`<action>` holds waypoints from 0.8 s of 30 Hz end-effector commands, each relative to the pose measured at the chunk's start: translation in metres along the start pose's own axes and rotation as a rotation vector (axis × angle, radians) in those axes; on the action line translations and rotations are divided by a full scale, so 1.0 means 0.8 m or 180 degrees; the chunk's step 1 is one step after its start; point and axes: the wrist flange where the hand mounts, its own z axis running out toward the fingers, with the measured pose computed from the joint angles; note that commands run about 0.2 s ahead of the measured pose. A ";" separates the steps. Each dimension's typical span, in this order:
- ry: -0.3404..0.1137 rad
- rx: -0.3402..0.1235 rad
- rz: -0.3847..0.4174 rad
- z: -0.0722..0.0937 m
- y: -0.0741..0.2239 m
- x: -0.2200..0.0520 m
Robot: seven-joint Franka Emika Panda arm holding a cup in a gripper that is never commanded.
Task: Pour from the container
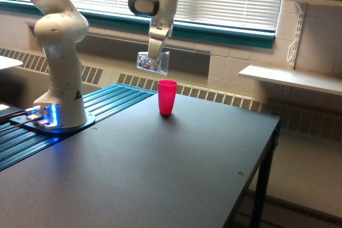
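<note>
My arm [59, 52] is a glossy white Franka with rounded, bulbous links. A grey oval cap [143, 5] covers its wrist joint. A small black-and-yellow warning triangle [77, 95] marks the lower column. The flat base plate [45, 122] glows blue beside plugged-in cables.

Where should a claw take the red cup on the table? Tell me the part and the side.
Grip the red cup across its mid-wall, coming level from the exterior view's right. It stands upright and open-topped, and the claw with the clear cup hangs above-left of it.
</note>
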 end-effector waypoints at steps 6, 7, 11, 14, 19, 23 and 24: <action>-0.0141 -0.0090 0.0001 0.013 -0.003 -0.006; -0.0149 -0.0092 0.0013 0.013 -0.004 -0.005; -0.0169 -0.0091 0.0054 0.012 -0.005 0.001; -0.0183 -0.0082 0.0083 0.011 -0.007 0.006; -0.0209 -0.0076 0.0130 0.010 -0.010 0.013; -0.0223 -0.0085 0.0147 0.011 -0.011 0.017; -0.0227 -0.0086 0.0152 0.012 -0.011 0.018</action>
